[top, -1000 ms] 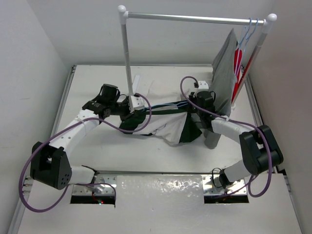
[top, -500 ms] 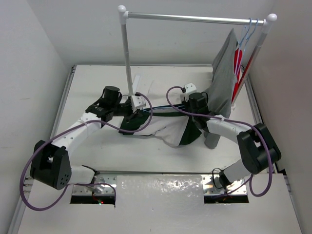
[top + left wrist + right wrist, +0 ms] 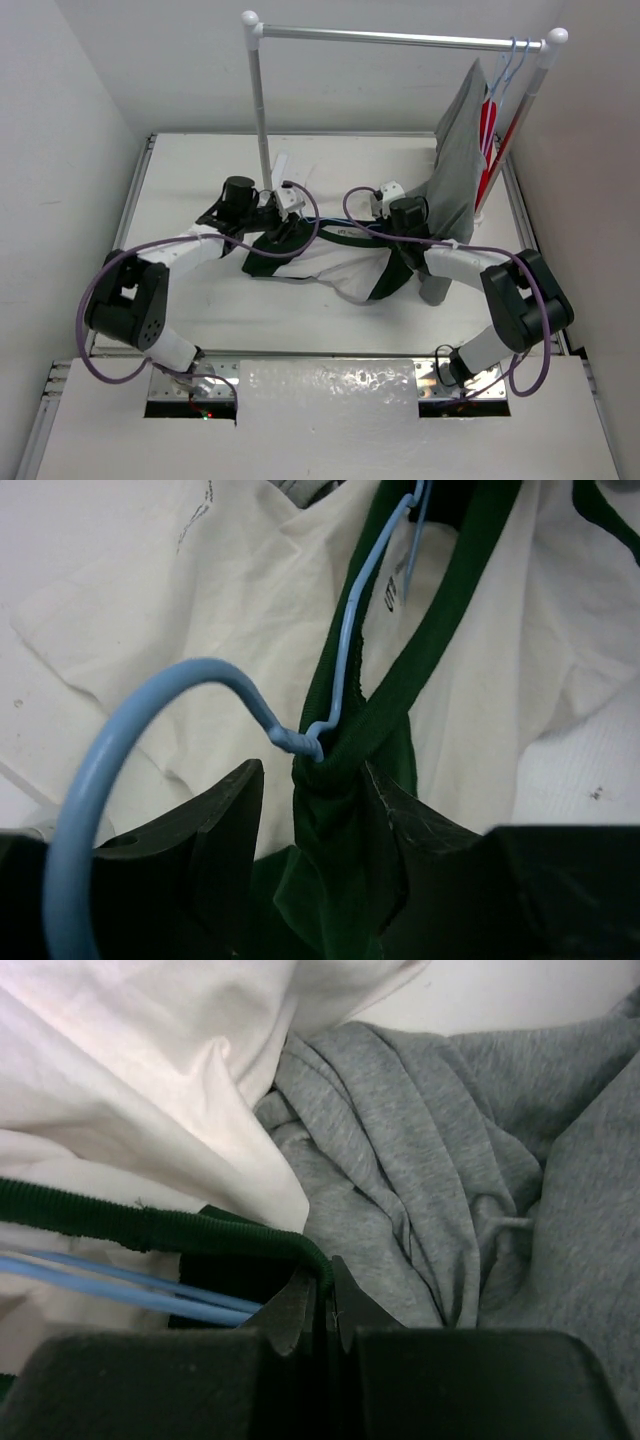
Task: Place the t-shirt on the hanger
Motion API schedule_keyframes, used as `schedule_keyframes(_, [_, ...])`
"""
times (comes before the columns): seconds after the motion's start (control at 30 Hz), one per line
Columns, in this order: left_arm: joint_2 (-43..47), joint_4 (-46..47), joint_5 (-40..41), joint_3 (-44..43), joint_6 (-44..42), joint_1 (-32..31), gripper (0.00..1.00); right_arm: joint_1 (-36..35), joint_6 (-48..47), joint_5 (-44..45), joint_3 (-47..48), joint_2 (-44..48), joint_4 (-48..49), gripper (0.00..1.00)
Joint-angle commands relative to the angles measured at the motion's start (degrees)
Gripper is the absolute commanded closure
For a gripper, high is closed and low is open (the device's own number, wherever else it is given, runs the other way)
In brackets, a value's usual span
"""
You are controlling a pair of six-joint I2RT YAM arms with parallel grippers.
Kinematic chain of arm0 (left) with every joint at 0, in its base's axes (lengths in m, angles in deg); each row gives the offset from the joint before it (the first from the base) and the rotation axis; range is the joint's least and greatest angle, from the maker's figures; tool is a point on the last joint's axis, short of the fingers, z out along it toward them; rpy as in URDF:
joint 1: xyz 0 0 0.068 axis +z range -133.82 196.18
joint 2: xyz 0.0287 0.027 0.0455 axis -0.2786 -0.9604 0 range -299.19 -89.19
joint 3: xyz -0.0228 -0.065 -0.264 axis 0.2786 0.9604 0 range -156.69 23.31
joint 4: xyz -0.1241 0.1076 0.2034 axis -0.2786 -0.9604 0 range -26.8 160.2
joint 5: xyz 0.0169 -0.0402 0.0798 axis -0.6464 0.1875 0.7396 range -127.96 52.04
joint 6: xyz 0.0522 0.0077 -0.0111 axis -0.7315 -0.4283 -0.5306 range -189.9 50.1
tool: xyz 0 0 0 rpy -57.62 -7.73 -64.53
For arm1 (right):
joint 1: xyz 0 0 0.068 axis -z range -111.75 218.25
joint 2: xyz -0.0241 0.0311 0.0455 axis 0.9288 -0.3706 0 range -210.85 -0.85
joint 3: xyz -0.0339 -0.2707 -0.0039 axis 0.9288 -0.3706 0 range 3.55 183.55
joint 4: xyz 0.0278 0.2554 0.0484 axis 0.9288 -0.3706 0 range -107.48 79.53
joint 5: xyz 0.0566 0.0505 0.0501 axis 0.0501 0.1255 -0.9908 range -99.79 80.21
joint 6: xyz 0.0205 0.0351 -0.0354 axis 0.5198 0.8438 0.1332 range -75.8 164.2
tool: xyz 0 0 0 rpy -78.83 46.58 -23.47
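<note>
The white tabletop [image 3: 200, 170] carries a clothes rack [image 3: 400, 38] at its far side. The t-shirt [image 3: 330, 255] is spread in front of the rack, under the rail, running from the foot of the rack's left post toward its right post. A grey garment [image 3: 460, 150] hangs at the right end of the rack's rail, its lower folds touching the shirt. The hanger [image 3: 346, 640] lies along the shirt's neck opening, with its hook at the end nearer the rack's left post. The left hand [image 3: 313, 775], just in front of that post, has its fingers partly apart, with the bunched green neckband wedged between them. The right hand [image 3: 322, 1300], nearer the rack's right post, is pinched almost closed on the shirt's green ribbed edge.
</note>
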State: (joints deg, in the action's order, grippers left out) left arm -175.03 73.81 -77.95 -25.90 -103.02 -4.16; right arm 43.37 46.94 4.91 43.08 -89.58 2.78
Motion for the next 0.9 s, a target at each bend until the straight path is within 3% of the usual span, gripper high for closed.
schedule_keyframes(0.0, [-5.5,6.2,-1.4,-0.2,3.9,-2.2,0.61,-1.1,0.2,-6.0,-0.2,0.8,6.1,1.0])
schedule_keyframes(0.2, [-11.8,6.3,-2.7,-2.6,3.2,-2.6,0.64,-1.0,0.0,-5.3,-0.7,0.7,5.9,1.0])
schedule_keyframes(0.33, [-10.6,5.0,-6.2,-2.1,1.9,-3.0,0.93,-1.1,-0.2,-5.6,-0.8,0.7,6.0,1.0])
schedule_keyframes(0.4, [-9.3,4.5,-5.2,-1.9,1.7,-3.2,1.0,-1.0,-0.3,-5.4,-0.2,0.6,5.2,1.0])
schedule_keyframes(0.57, [-4.2,-2.7,2.3,-0.5,-6.8,-3.2,1.0,-1.1,-2.3,1.0,1.7,1.7,1.9,1.0])
schedule_keyframes(0.73, [1.5,-5.7,-0.3,0.4,-10.2,-3.8,1.0,-6.6,-14.7,1.6,9.3,1.8,-3.0,1.0])
schedule_keyframes(0.83, [3.6,-6.8,-2.0,0.5,-11.6,-4.7,1.0,-10.4,-19.9,-3.9,12.9,3.1,-4.0,1.0])
schedule_keyframes(0.87, [4.6,-7.0,-3.4,0.6,-11.8,-4.7,1.0,-10.5,-19.7,-9.8,13.6,3.6,-4.0,1.0])
